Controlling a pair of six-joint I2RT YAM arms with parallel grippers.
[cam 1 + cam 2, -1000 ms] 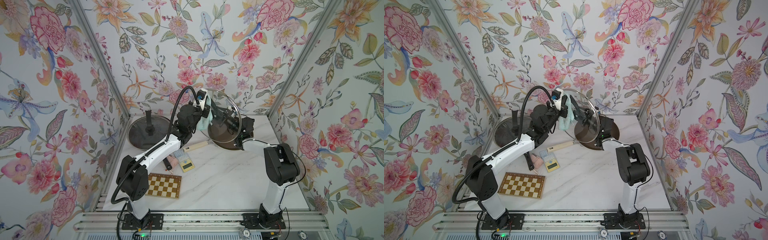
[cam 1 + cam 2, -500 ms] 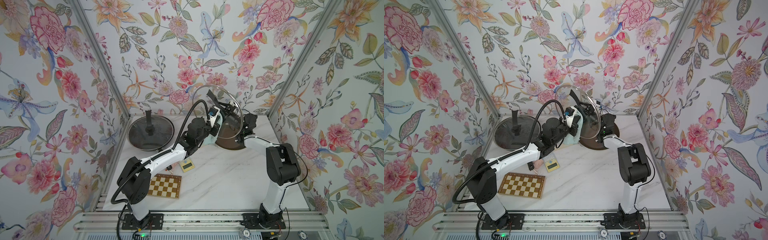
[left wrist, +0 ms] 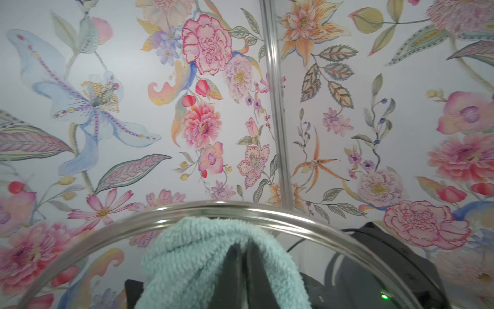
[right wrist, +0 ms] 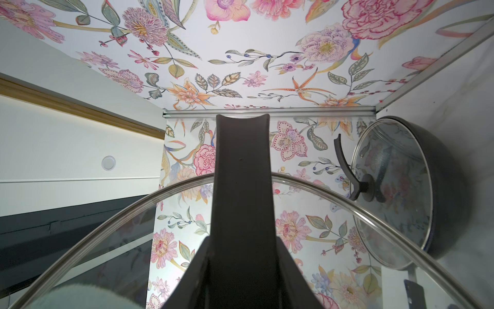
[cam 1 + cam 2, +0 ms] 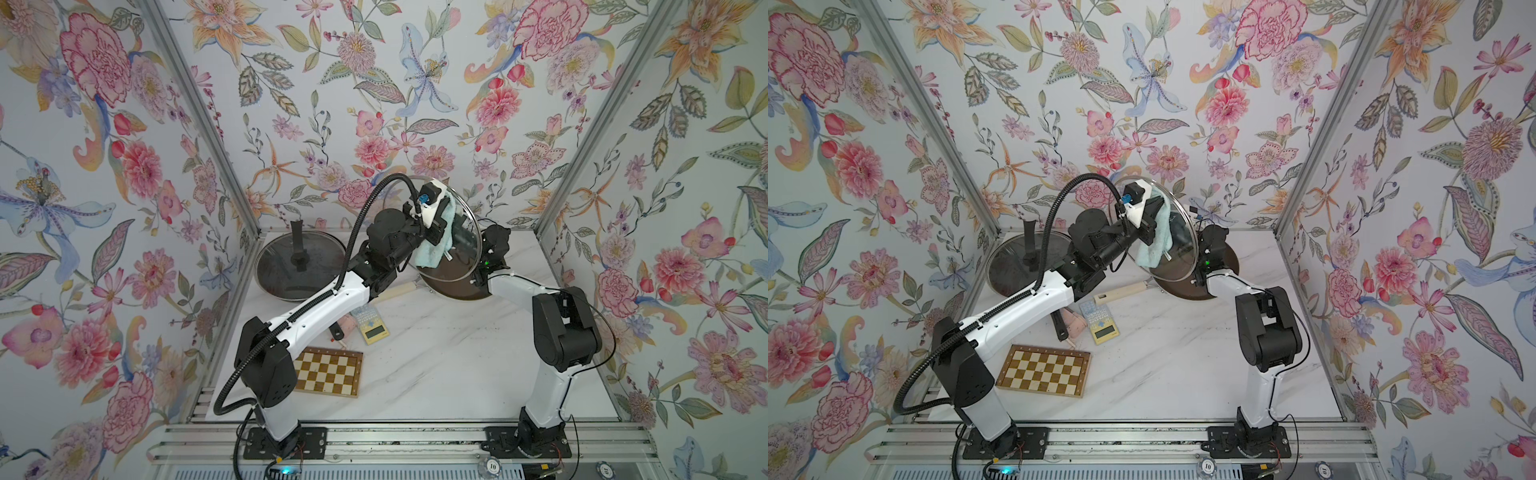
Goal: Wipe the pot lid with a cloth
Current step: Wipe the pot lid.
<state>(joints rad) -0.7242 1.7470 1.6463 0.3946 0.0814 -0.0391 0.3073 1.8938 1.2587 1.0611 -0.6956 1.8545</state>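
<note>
Holding cloth (image 5: 432, 253) against lid (image 4: 320, 227), left claw (image 3: 242, 270) raised.

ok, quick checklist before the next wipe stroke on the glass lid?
1. Cloth grip: left tool shut on the mint cloth: ok.
2. Lid grip: right tool clamped on the lid handle: ok.
3. Pose: glass lid held on edge over the brown pan: ok.
4. Contact: cloth against the glass near its upper rim: ok.
5. Smudges on the glass: cannot tell.
</note>
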